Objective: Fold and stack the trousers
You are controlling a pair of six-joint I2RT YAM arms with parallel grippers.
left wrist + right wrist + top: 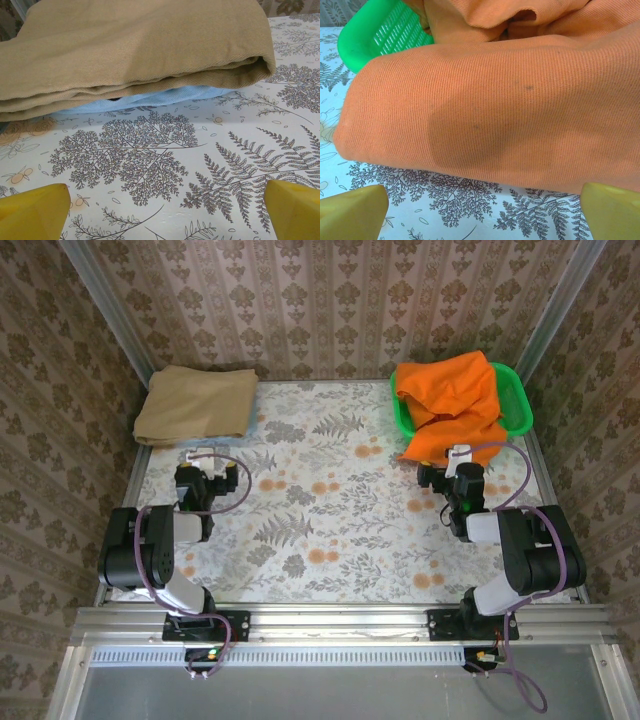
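since trousers [510,110] spill over basket [380,35] rim, my right gripper [482,212] sits spread wide before them; left gripper [165,212] spread, empty.

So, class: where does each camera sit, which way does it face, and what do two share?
Top: above and behind the arms, looking down on the table; both arms show.
Left wrist: low, facing the folded tan cloth; its yellow fingertips show.
Right wrist: low, facing the orange trousers and green basket; its fingertips show.
Shared: top and right wrist both see the trousers.
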